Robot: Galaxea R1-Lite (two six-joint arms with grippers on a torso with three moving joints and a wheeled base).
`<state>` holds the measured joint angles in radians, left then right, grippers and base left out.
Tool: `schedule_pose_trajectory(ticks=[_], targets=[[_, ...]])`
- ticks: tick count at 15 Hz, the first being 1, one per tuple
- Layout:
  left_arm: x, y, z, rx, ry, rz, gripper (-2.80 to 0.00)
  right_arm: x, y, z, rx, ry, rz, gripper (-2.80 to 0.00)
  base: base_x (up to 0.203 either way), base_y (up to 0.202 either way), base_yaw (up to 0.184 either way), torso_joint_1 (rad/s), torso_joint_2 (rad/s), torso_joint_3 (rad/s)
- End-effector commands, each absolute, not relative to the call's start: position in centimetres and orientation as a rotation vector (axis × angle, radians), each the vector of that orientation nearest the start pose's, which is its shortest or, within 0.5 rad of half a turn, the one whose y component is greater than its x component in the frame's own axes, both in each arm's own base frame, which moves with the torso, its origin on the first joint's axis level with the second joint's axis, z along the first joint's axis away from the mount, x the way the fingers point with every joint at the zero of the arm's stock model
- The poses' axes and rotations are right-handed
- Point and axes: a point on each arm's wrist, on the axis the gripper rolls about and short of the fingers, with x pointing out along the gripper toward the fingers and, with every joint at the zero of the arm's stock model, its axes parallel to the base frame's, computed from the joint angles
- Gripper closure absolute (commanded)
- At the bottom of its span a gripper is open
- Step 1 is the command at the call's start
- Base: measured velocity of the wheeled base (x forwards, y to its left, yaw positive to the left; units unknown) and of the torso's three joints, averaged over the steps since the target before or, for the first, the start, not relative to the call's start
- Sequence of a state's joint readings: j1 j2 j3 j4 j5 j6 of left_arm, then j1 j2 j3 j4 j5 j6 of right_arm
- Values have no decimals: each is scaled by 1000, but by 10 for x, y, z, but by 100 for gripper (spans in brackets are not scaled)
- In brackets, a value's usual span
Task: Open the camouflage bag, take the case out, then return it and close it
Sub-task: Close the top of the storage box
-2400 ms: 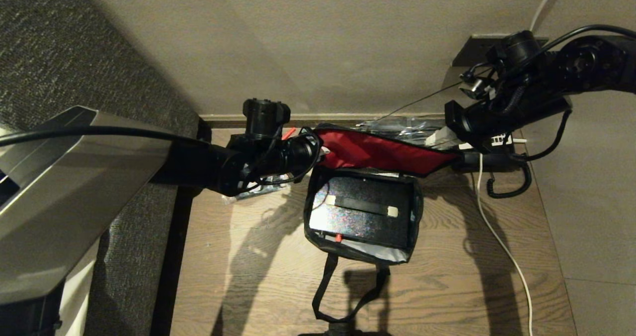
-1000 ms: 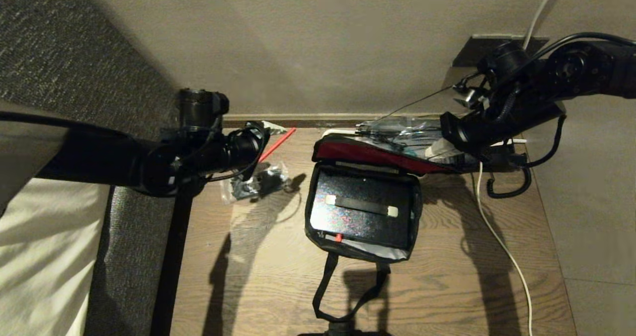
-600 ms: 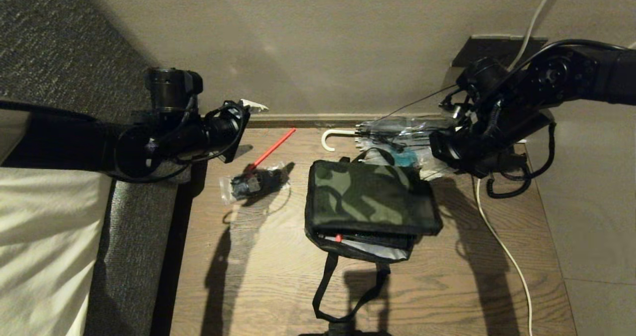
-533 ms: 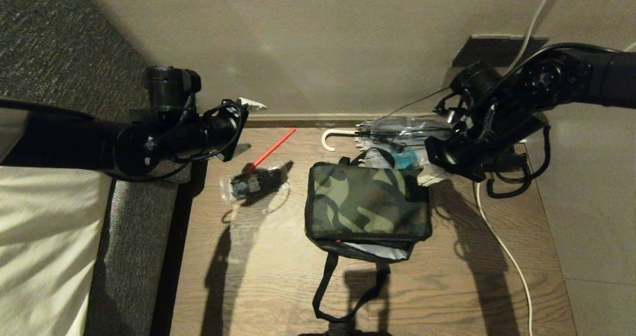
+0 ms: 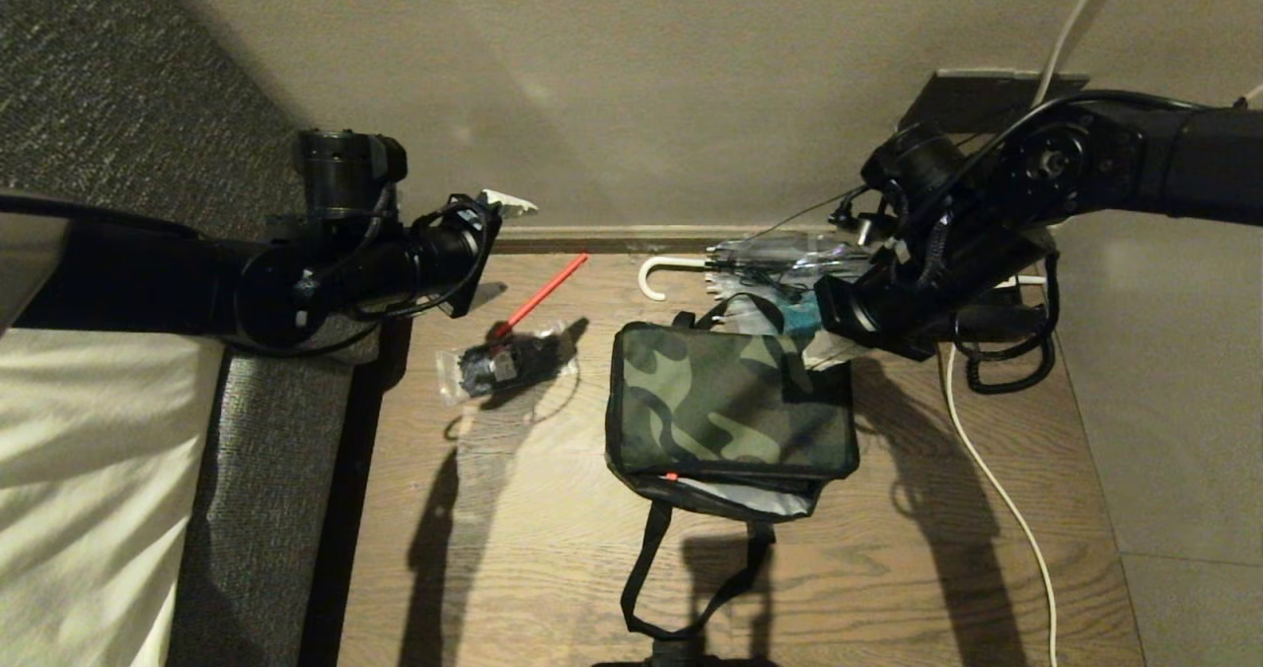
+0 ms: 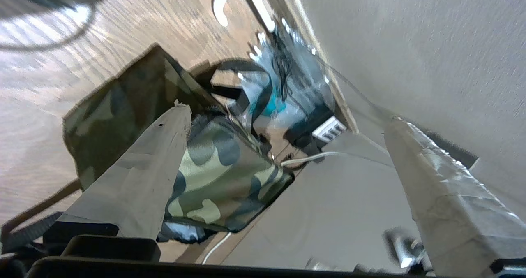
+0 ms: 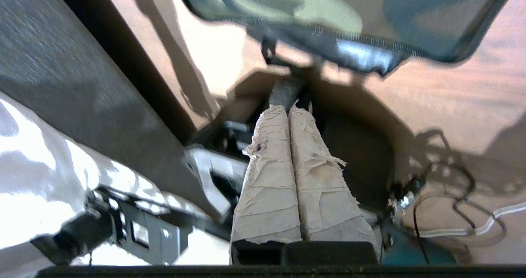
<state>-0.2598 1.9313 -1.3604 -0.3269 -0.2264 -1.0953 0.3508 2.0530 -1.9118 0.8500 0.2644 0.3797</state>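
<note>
The camouflage bag [image 5: 730, 406] lies flat in the middle of the wooden table [image 5: 513, 549] with its lid down, and it also shows under my arms [image 6: 205, 167] [image 7: 328, 6]. The case is hidden under the lid; only a small red spot [image 5: 671, 476] shows in the front gap. The bag's black strap [image 5: 691, 578] trails toward me. My left gripper [image 5: 488, 218] [image 6: 285, 113] hangs open and empty at the table's back left, well away from the bag. My right gripper [image 5: 824, 354] [image 7: 288, 107] is shut on nothing, just above the bag's back right corner.
A clear packet of black items [image 5: 503, 366] and a red stick [image 5: 538, 297] lie left of the bag. A clear umbrella with a white handle [image 5: 671, 270] lies along the wall. A black telephone [image 5: 987, 322] and a white cable [image 5: 997, 489] sit on the right. A grey upholstered edge [image 5: 276, 450] borders the left.
The bag's red-lined lid has dropped shut over the case. My left arm drew back to the left and opened; my right arm slid left toward the bag's back right corner.
</note>
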Motion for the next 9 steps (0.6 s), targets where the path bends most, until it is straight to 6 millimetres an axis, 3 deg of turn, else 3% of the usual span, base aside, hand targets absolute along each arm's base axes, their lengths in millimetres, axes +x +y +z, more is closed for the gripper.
schedule_pose_trajectory(ticks=[1,9], targets=[[382,-116,216,-1062,517,-306,-280,364,128,227,298,1084,319,0,0,0,0,0,0,0],[401,-166,194,-1047,588,-378,-280,418,73,188,255,991,179,0,0,0,0,0,0,0]])
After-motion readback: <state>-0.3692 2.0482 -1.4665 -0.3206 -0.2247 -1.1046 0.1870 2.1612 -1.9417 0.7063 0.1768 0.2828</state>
